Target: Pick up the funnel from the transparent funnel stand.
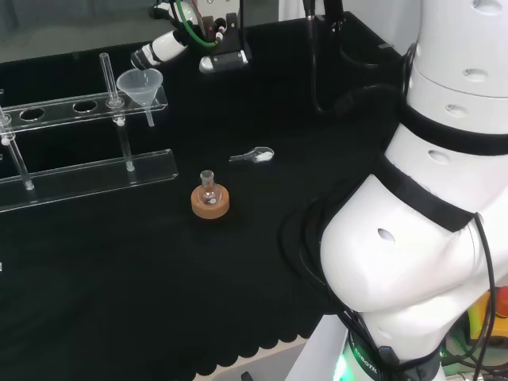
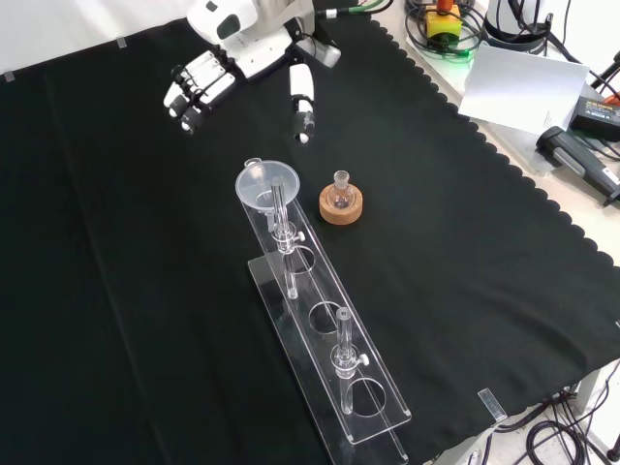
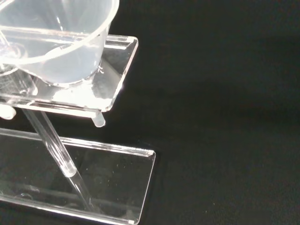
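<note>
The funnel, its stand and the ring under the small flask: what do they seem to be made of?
Funnel: clear, slightly milky, probably plastic; the cloth shows through it dimly.
Funnel stand: clear glossy sheet, likely acrylic; flat plates with bright edges and round holes.
Ring: matte tan and grainy, apparently cork.
Flask: clear and shiny, probably glass.

Head view: from behind and above the arm's base, looking over the black cloth. Front view: opposite, looking down, about a quarter turn off. Wrist view: very close. Shared by all: funnel stand, at ten o'clock in the head view.
</note>
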### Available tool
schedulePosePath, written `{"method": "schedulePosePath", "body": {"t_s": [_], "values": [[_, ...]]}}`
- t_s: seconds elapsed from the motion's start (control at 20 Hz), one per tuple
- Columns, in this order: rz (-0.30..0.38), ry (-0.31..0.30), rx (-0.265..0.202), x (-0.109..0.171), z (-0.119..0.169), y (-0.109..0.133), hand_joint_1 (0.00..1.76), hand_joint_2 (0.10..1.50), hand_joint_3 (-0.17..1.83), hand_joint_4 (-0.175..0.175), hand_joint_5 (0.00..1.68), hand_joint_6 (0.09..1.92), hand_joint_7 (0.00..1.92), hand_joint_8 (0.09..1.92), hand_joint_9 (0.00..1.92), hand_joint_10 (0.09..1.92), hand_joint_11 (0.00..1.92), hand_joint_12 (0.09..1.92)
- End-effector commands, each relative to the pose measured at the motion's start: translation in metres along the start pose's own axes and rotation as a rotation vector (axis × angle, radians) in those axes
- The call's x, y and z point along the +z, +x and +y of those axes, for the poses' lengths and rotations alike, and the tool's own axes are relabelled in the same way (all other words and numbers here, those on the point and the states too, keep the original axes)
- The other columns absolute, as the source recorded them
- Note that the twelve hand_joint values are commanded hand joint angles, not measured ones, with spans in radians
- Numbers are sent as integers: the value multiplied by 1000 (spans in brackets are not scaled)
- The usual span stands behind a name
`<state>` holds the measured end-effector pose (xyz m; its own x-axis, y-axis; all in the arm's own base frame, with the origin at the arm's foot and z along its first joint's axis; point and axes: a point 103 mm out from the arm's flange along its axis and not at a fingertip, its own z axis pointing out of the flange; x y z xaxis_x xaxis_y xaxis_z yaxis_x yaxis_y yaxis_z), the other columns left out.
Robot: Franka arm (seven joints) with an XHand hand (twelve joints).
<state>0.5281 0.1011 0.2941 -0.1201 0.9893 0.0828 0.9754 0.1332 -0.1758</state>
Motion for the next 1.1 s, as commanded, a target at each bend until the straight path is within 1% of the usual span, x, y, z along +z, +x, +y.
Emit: {"method": "schedulePosePath", "body": {"t_s": [0.05, 0.2, 0.3, 0.4, 0.65, 0.75, 0.9, 1.1], "values": [[-5, -3, -41, -16, -9, -5, 316, 640, 50, 51, 0, 87, 0, 87, 0, 87, 0, 339], [3, -33, -60, -31, -9, -8, 315, 640, 49, 51, 0, 87, 0, 87, 0, 87, 0, 338], [-3, -40, -63, -35, -4, -9, 314, 640, 48, 51, 0, 87, 0, 87, 0, 87, 0, 336], [-6, -15, -63, -36, 0, -7, 313, 640, 47, 51, 0, 87, 0, 87, 0, 87, 0, 335], [8, 9, -71, -36, 12, -3, 312, 641, 46, 49, 0, 87, 0, 87, 0, 87, 0, 331], [21, 24, -61, -35, 14, -4, 312, 641, 45, 49, 0, 87, 0, 87, 0, 87, 0, 329], [35, 24, -38, -35, 16, -5, 312, 642, 44, 48, 0, 87, 0, 87, 0, 87, 0, 326], [22, 14, -2, -35, 19, 0, 311, 642, 43, 48, 0, 87, 0, 87, 0, 87, 0, 321]]}}
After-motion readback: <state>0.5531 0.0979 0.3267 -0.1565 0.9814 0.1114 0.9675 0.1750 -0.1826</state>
